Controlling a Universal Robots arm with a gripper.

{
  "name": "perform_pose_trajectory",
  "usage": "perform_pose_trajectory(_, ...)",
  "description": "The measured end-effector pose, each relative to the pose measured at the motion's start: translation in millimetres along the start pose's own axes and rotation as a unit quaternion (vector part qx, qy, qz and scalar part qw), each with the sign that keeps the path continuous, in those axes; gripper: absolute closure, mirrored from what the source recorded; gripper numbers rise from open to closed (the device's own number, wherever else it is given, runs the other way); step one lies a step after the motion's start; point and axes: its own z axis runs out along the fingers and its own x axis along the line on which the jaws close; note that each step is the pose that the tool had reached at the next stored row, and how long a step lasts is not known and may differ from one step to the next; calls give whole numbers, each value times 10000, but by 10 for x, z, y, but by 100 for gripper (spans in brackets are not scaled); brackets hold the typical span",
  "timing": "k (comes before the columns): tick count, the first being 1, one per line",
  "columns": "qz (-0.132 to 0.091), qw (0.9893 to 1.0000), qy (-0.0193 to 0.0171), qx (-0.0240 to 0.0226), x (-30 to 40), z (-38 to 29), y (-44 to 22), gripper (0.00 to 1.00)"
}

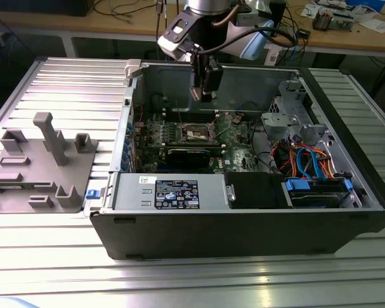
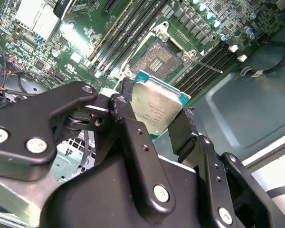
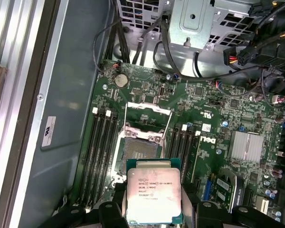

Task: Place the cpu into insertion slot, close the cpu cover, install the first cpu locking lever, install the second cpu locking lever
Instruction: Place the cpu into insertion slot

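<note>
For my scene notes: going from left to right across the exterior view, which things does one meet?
grey fixture with upright holders → insertion slot → bundle of orange and blue cables

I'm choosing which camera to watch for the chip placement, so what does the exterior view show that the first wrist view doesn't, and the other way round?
Exterior view: the whole open computer case, the grey power supply box, and a grey fixture block at the exterior view's left. First wrist view: the cpu, silvery top face up, gripped by the pincer. Shared: the green circuit board and the insertion slot, with no chip in it.
</note>
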Motion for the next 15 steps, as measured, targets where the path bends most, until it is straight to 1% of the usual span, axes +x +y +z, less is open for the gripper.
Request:
perform_pose_trajectory(1,48,10000,-2,0,0,1,0,46)
perform_pose_trajectory(6,124,9999,-6,1,0,4,0,46)
perform_pose_trajectory(15,212,9998,-9,1,0,6,0,46)
